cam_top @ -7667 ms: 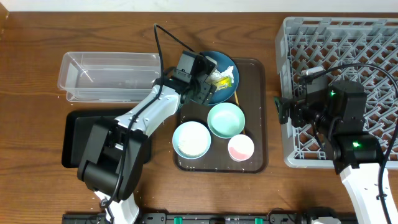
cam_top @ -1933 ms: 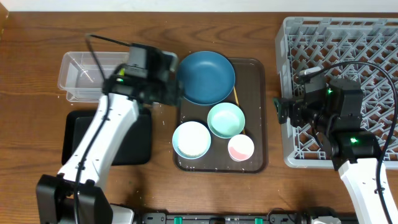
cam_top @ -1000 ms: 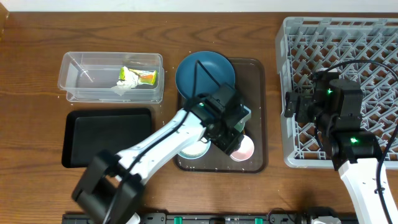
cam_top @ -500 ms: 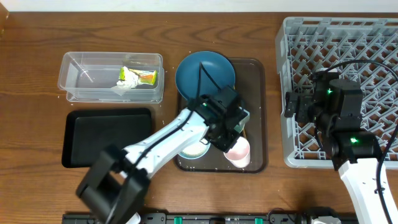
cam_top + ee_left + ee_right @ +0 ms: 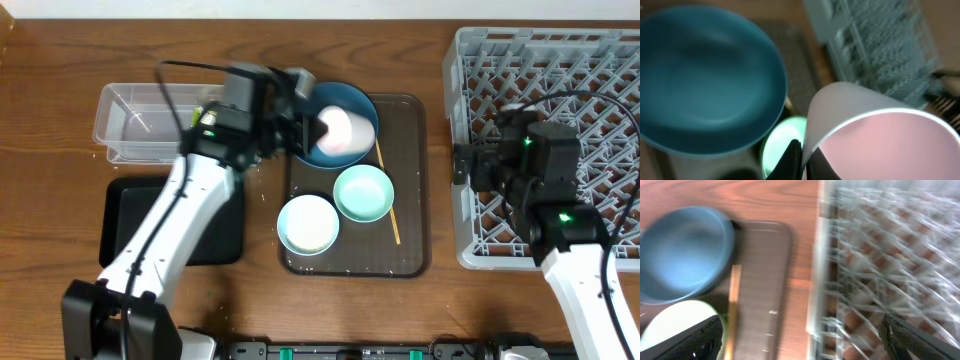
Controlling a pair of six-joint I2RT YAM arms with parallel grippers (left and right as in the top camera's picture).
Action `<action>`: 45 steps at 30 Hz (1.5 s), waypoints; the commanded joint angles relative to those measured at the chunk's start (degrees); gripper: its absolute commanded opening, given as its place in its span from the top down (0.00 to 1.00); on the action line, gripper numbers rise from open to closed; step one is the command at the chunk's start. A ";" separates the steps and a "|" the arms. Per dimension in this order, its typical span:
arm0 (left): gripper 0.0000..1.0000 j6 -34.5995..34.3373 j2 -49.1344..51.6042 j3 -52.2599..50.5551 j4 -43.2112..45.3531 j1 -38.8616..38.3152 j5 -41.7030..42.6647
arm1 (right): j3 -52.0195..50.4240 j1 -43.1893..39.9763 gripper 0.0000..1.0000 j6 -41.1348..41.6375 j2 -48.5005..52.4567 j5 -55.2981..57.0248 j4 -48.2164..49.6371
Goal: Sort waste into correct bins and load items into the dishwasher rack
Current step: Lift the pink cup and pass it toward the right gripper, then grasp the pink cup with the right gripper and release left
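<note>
My left gripper (image 5: pixel 318 128) is shut on the rim of the small white, pink-lined cup (image 5: pixel 345 132), holding it tipped on its side above the dark-blue bowl (image 5: pixel 366 104). In the left wrist view the fingers (image 5: pixel 796 159) pinch the cup's wall (image 5: pixel 875 135), with the blue bowl (image 5: pixel 705 80) and the mint bowl (image 5: pixel 782 145) below. The mint bowl (image 5: pixel 363 192), the white bowl (image 5: pixel 308 223) and the wooden stick (image 5: pixel 388 198) lie on the brown tray. My right gripper (image 5: pixel 462 165) hangs open at the grey rack's (image 5: pixel 560 70) left edge, holding nothing. The wrapper is hidden behind my left arm.
The clear tub (image 5: pixel 150 120) stands at the back left, with the black tray (image 5: pixel 130 215) in front of it. The brown serving tray (image 5: pixel 410 200) sits mid-table. In the right wrist view, the rack's wall (image 5: pixel 880 265) rises just right of the brown tray (image 5: pixel 770 280).
My left gripper shut on the cup at the tray's front right, lifted it and carried it back and left over the blue bowl. The right arm barely moved.
</note>
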 commanded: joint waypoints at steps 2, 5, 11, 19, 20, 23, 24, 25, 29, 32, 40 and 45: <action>0.93 -6.43 3.21 0.68 3.37 3.48 20.04 | 1.11 0.42 0.01 -14.53 3.56 -30.58 3.74; 0.94 -6.29 5.75 0.68 4.87 4.07 30.38 | 1.11 0.42 0.01 -21.24 6.34 -45.72 6.73; 0.94 -6.25 10.29 0.66 4.81 3.89 36.11 | 1.11 0.48 0.01 -24.04 11.47 -56.78 10.91; 0.94 -6.21 12.44 0.66 6.84 2.19 43.52 | 1.11 0.57 0.04 -28.68 14.93 -58.73 12.50; 0.94 -6.21 12.41 0.68 6.86 1.77 43.50 | 1.11 0.79 0.04 -28.65 15.21 -58.84 13.22; 0.94 -6.21 12.41 0.68 6.86 0.63 43.45 | 1.11 1.81 0.04 -28.65 15.30 -58.75 15.02; 0.94 -6.21 12.41 0.66 7.02 0.17 43.45 | 1.11 2.10 0.04 -28.63 15.30 -58.75 15.74; 0.94 -6.21 12.41 0.68 7.06 -0.20 43.43 | 1.11 2.36 0.04 -28.63 15.30 -58.69 16.41; 0.94 -6.21 12.44 0.68 7.23 -1.25 43.28 | 1.11 2.89 0.04 -28.61 15.30 -58.36 18.27; 0.94 -6.21 12.41 0.68 7.23 -1.46 43.25 | 1.11 2.91 0.06 -27.58 15.30 -58.36 19.17; 0.94 -6.21 12.44 0.66 7.23 -1.46 41.70 | 1.11 2.89 0.08 -26.45 15.30 -61.13 21.16; 0.94 -6.21 12.41 0.66 7.23 -1.46 41.72 | 1.11 2.89 0.09 -26.47 15.30 -63.82 22.49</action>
